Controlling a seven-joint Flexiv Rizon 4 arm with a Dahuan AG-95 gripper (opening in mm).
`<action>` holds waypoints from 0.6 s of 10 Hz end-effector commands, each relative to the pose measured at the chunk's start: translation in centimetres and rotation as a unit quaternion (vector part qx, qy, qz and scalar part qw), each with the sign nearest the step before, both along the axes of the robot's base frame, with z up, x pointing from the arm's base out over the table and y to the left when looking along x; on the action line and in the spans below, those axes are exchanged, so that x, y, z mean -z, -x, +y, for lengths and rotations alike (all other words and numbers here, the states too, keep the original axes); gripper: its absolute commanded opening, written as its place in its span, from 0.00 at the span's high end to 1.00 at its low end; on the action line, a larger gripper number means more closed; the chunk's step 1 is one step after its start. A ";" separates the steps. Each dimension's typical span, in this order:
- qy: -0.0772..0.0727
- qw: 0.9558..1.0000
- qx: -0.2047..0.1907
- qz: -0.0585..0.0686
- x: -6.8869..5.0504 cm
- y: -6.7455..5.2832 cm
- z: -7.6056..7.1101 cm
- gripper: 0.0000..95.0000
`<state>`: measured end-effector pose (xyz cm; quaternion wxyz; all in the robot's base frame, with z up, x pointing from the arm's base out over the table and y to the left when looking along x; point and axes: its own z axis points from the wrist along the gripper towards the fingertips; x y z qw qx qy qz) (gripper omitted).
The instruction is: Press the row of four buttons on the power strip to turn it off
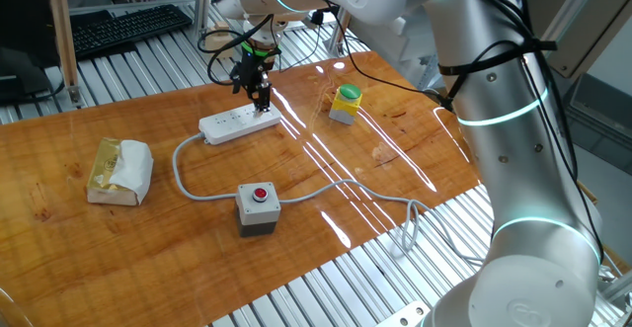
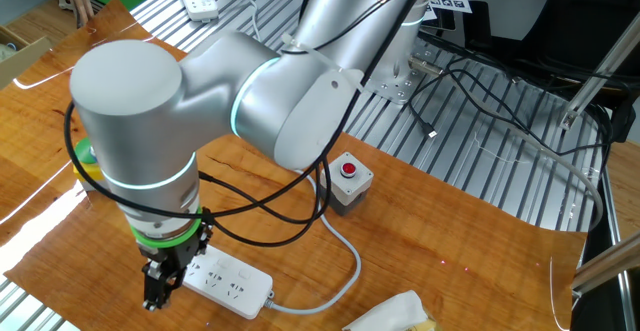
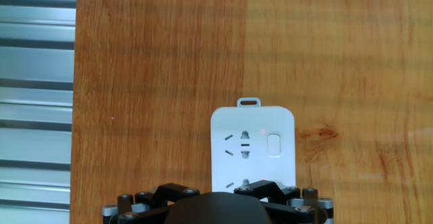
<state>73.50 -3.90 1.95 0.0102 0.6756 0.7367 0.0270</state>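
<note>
Hand view looks straight down along the gripper (image 3: 223, 207) onto the end of the power strip (image 3: 253, 146), which lies flat on the wooden table (image 3: 155, 82); one pale button (image 3: 274, 143) shows beside a socket, and the black base of the hand fills the bottom edge, covering the rest of the strip. The fingertips themselves are not visible here.

From one fixed view, the silver arm (image 1: 494, 100) reaches across the table from the right, its forearm running level at the top and the wrist turned so the gripper (image 1: 261, 98) points straight down at the right end of the power strip (image 1: 237, 122). The fingertips sit at or just above the strip's top face; contact cannot be told. The jaws stand at their widest and hold nothing.

A grey cable (image 1: 188, 174) leaves the strip's left end and curves toward the grey box with a red button (image 1: 259, 208). A yellow-green capped block (image 1: 346, 103) stands to the strip's right, and a tissue pack (image 1: 118, 171) lies well to its left.
</note>
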 end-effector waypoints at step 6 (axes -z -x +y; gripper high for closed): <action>-0.003 1.000 -0.001 0.001 0.6 0.0 -0.2 0.00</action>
